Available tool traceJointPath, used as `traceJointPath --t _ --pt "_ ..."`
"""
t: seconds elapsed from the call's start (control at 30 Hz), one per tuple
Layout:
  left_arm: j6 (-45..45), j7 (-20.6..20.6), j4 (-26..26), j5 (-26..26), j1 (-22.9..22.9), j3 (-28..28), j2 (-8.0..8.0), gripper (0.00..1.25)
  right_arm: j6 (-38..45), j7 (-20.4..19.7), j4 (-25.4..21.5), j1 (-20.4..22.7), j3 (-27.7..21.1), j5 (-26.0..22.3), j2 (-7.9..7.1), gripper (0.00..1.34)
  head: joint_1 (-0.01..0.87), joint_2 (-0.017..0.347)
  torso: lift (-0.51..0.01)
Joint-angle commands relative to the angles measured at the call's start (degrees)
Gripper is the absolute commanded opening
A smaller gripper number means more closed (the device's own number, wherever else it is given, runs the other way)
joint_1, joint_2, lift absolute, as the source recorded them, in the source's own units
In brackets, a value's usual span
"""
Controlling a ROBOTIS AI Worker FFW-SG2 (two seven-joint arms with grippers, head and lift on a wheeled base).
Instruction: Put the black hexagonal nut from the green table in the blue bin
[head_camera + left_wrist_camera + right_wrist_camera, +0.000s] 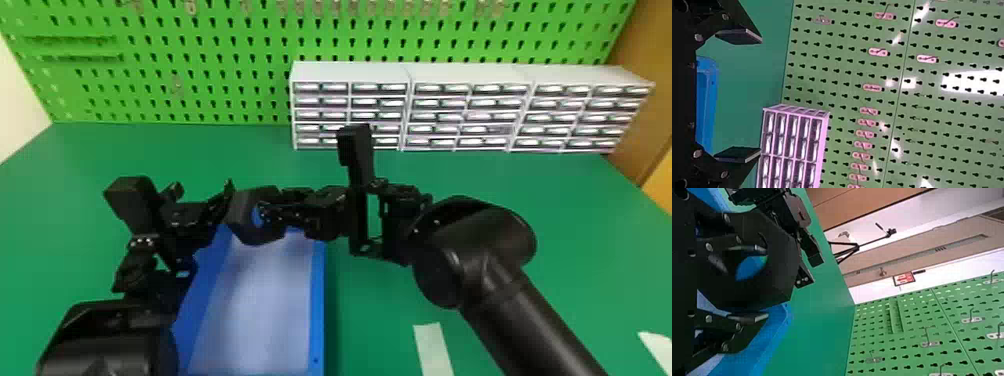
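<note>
The open middle and near part of the blue bin (318, 300) can be entered from above. Over its far end, the black hexagonal nut (245, 234) in the right gripper (275, 212) blocks the way down, with the left gripper (202, 194) close on the left, a gap between its fingers. Beyond both, the green table (210, 150) leaves a passage before the white drawer cabinets (350, 72)
</note>
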Motion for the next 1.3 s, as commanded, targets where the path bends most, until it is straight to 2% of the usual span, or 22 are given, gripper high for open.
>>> traceJointPath --t 0.0,0.6,0.83,1.27 --pt "0.0 0.0 0.0 0.0 0.0 0.0 0.0 0.98 0.0 0.1 0.0 0.1 -0.1 0.0 0.08 0.75 0.686 0.051 -0.097" --pt "0.0 0.0 0.0 0.0 0.1 0.1 0.0 0.98 -0.7 0.1 0.0 1.0 -2.4 0.2 0.25 0.75 0.686 0.051 -0.097" --pt "0.0 0.0 0.0 0.2 0.1 0.2 0.0 0.98 -1.4 0.1 -0.4 2.2 -6.6 1.9 0.34 0.75 0.686 0.051 -0.097" --pt "0.0 0.0 0.0 0.2 0.4 0.2 0.0 0.98 -0.5 0.1 -5.8 5.7 -17.8 9.3 0.08 0.75 0.686 0.051 -0.097"
